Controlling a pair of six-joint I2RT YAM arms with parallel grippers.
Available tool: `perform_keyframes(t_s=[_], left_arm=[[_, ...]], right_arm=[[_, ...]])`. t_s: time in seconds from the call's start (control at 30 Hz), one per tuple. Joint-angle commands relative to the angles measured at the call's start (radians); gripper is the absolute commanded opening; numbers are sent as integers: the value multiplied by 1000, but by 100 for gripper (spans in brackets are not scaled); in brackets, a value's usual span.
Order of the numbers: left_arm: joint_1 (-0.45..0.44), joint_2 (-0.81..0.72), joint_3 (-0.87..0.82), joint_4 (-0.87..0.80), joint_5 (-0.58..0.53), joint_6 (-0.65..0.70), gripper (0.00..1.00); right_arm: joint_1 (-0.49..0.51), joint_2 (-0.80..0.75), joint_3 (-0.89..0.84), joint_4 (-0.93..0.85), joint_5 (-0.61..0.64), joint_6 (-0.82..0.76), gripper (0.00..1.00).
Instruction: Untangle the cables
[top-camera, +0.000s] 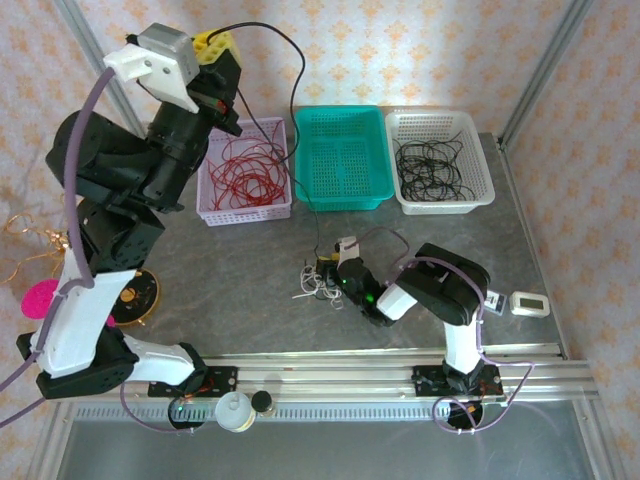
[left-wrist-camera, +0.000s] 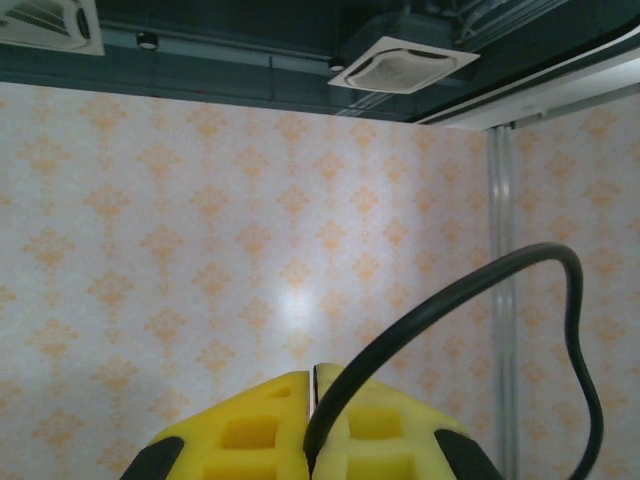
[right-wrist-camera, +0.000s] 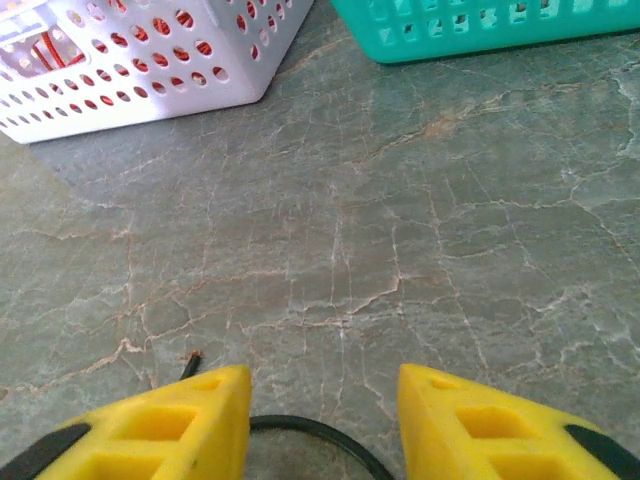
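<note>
A small clump of cables (top-camera: 312, 282), cream-white and black, lies on the grey table in front of the baskets. One black cable (top-camera: 296, 95) rises from the clump in a tall arc to my left gripper (top-camera: 213, 42), which is raised high at the back left. In the left wrist view that gripper (left-wrist-camera: 314, 372) is shut on the black cable (left-wrist-camera: 480, 285). My right gripper (top-camera: 332, 275) is low at the clump. Seen from its wrist, the right gripper (right-wrist-camera: 322, 385) is open just above the table, with a loop of black cable (right-wrist-camera: 300, 428) lying between its fingers, apart from both.
Three baskets stand at the back: a lilac basket (top-camera: 214, 205) with red cables, a teal basket (top-camera: 343, 195), and a white basket (top-camera: 440, 203) with black cables. A gold wire ornament (top-camera: 25, 245) and a round disc (top-camera: 135, 295) are at the left. A small white device (top-camera: 527, 303) is at the right.
</note>
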Motion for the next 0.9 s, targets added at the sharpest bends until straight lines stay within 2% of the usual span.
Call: perform_keyframes(t_s=[0.0,0.1,0.27,0.43,0.6,0.73,0.87], left_arm=[[42,19,-32,49,-49,33,0],[77,34,-32,42,-49,26,0],[109,35,-44,54,-38,19,0],[123,37,-37,57,-35,29,0],[135,35,-21,56,-33,26,0],[136,7,-78,38,-2,-7,0],[136,-58,-208,36,47,-54,0]], right_arm=[[-29,-10,0,-65,-54,14,50],[-34,-77,5,-102,-101,-8,58],[-34,-204,20,-217,-145,-63,65],[-34,-364,-13,-312,-75,-145,72],[-35,-510,-17,-441,29,-237,73],[-35,-623,14,-533,-128,-320,68],[-35,-731,89,-632,-205,-344,71]])
